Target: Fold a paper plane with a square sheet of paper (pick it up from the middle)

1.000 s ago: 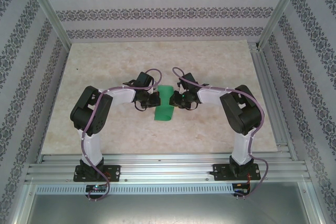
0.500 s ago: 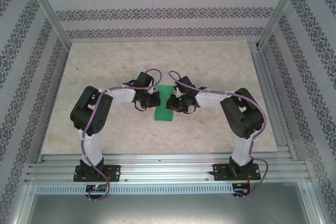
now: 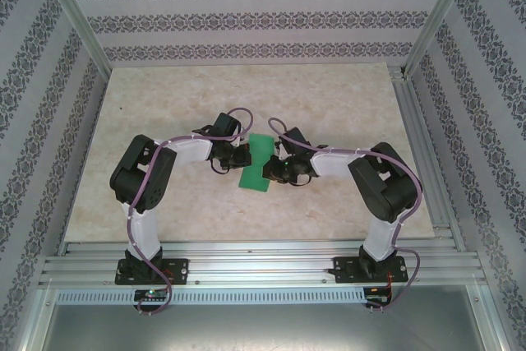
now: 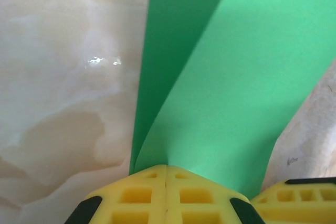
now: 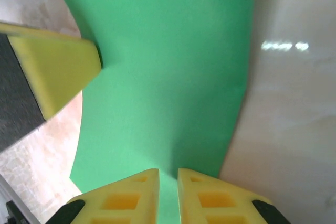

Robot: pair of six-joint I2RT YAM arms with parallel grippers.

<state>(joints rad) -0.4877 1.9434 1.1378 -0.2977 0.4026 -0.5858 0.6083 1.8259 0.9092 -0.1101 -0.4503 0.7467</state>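
The square sheet of paper [image 3: 259,162] is bright green and hangs bent over on itself between the two arms at the table's middle. My left gripper [image 3: 245,156] is shut on its left side; in the left wrist view the pads [image 4: 166,167] meet on the paper [image 4: 236,77], which rises in two layers. My right gripper [image 3: 269,172] sits on the sheet's right front part. Its jaws [image 5: 168,174] stand a sliver apart with green paper [image 5: 168,77] showing in the gap. A left fingertip [image 5: 52,72] shows beside the sheet. A paper plane is out of view.
The pale marbled table [image 3: 345,104] lies open behind and to both sides of the arms. An aluminium frame rail [image 3: 263,265] runs along the near edge, and patterned walls close in the three other sides.
My right gripper has moved toward the near edge, carrying its side of the sheet over. The paper now looks flatter. The left arm has stayed put.
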